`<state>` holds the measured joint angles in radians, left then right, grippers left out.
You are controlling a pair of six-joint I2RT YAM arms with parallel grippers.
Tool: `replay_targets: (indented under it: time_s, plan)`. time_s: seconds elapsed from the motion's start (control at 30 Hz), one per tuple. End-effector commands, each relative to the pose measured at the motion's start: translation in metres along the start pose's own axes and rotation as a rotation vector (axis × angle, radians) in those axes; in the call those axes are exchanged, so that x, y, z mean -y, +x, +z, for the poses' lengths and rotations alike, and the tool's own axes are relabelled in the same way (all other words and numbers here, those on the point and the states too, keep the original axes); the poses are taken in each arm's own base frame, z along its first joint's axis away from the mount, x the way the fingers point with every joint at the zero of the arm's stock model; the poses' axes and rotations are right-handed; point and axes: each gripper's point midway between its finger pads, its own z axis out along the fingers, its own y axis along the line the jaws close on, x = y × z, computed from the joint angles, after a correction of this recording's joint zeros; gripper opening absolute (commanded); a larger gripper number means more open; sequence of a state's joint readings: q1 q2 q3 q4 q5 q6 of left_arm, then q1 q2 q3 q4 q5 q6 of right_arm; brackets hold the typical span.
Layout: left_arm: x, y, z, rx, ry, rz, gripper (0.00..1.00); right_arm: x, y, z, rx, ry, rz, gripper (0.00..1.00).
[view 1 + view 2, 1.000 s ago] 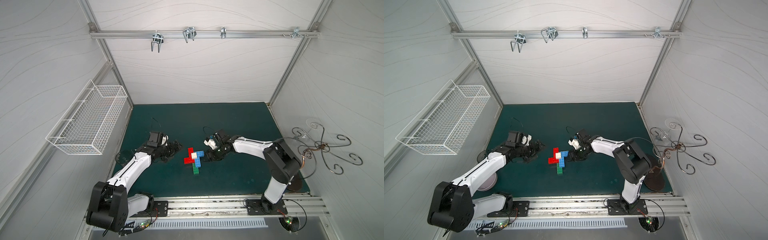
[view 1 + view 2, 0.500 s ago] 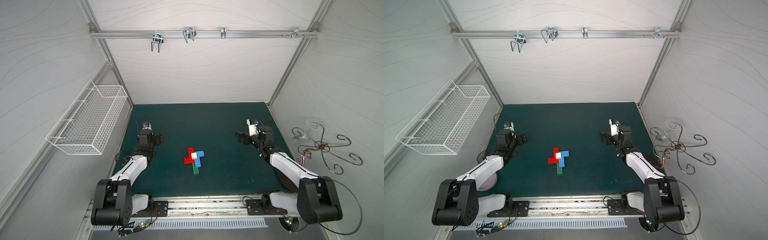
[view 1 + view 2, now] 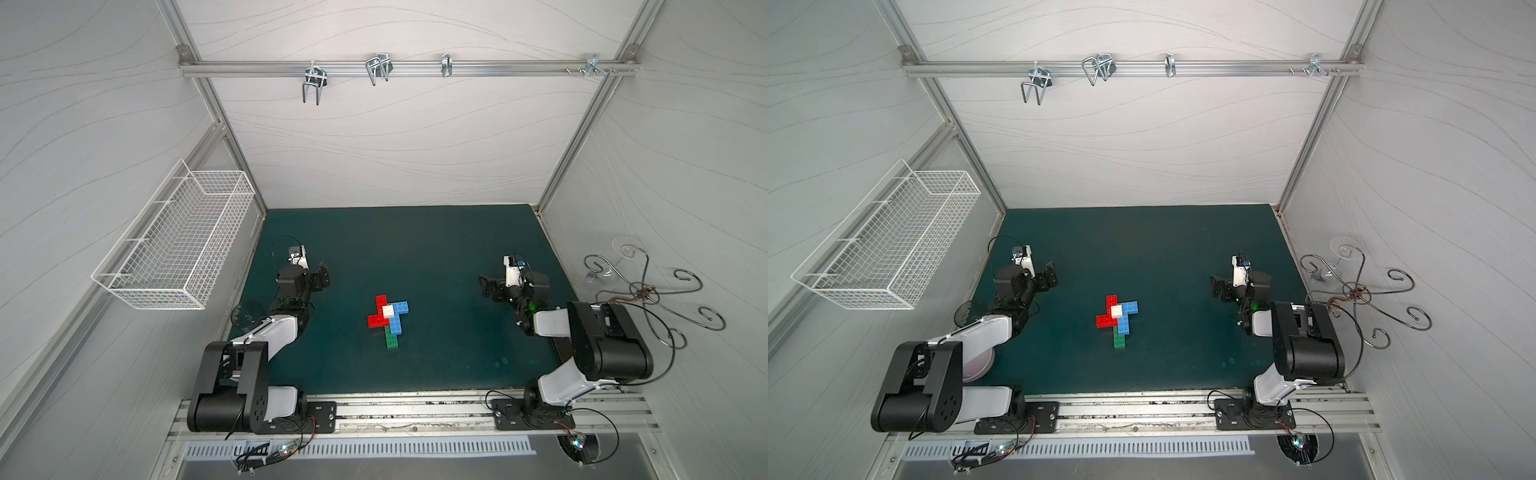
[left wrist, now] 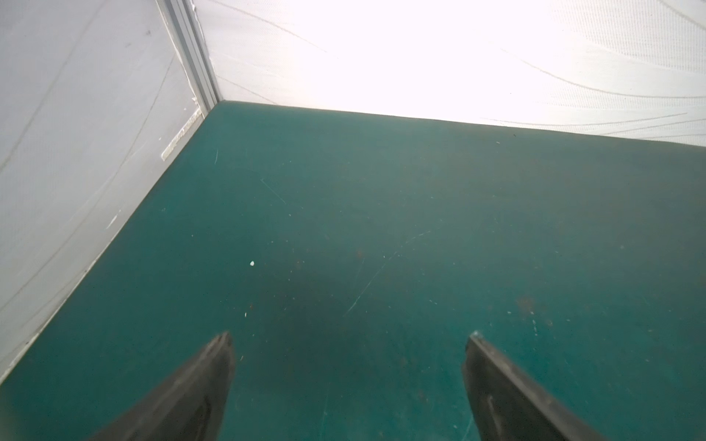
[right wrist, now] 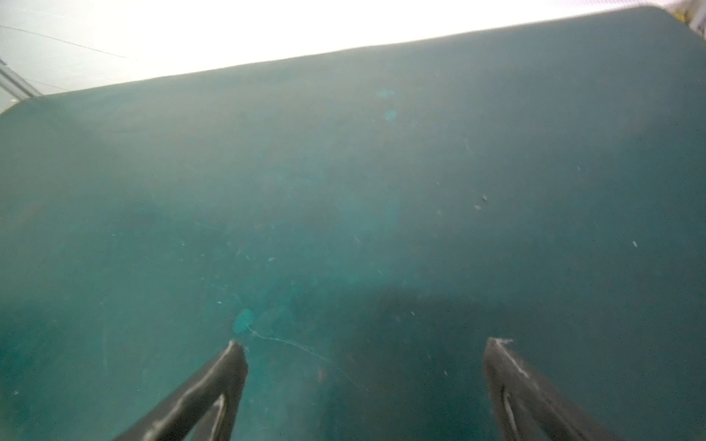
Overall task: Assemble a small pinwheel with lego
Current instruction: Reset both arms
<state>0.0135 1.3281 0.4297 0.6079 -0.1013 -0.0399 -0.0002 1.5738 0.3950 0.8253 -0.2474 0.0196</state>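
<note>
The pinwheel [image 3: 388, 318] [image 3: 1117, 320] lies flat in the middle of the green mat [image 3: 415, 249]. It is a cross of joined red, blue and green lego bricks around a white square brick [image 3: 388, 311], with nothing touching it. Well off to its left, my left gripper [image 3: 322, 280] [image 3: 1050, 275] stands open and empty over bare mat. My right gripper [image 3: 488, 286] [image 3: 1219, 287] is open and empty far to its right. In the wrist views the left gripper [image 4: 349, 336] and right gripper [image 5: 366, 343] show only bare mat between wide-spread fingers.
A white wire basket [image 3: 174, 245] hangs on the left wall. A curled black metal hook stand [image 3: 640, 291] sits at the right edge. A rail with hooks [image 3: 374, 70] runs across the back wall. A dark round disc [image 3: 248, 316] lies beside the left arm.
Both arms have pulled away from the pinwheel, the left one to the left side and the right one to the right side. The pinwheel has stayed in place.
</note>
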Motion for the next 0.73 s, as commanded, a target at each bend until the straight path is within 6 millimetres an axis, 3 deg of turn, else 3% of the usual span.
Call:
replay_targets:
  time_s: [0.0, 0.1, 0.13, 0.23, 0.7]
  plan:
    - [-0.014, 0.005, 0.0, 0.072, -0.044, -0.038, 1.0, -0.001, -0.017, 0.001, 0.066, -0.001, -0.04, 0.99]
    - [-0.014, 0.025, 0.022, 0.024, -0.025, -0.048, 1.0, 0.004, -0.016, 0.006, 0.034, 0.024, -0.023, 0.99]
    - [-0.013, 0.021, 0.024, 0.078, -0.017, -0.039, 1.0, 0.005, -0.016, 0.008, 0.022, 0.048, -0.035, 0.99]
    - [-0.007, 0.027, 0.032, -0.011, 0.009, -0.019, 1.0, 0.004, -0.015, 0.011, 0.005, 0.09, -0.071, 0.99]
    - [-0.003, 0.027, 0.029, -0.013, 0.02, -0.01, 1.0, 0.006, -0.014, 0.014, -0.004, 0.081, -0.055, 0.99]
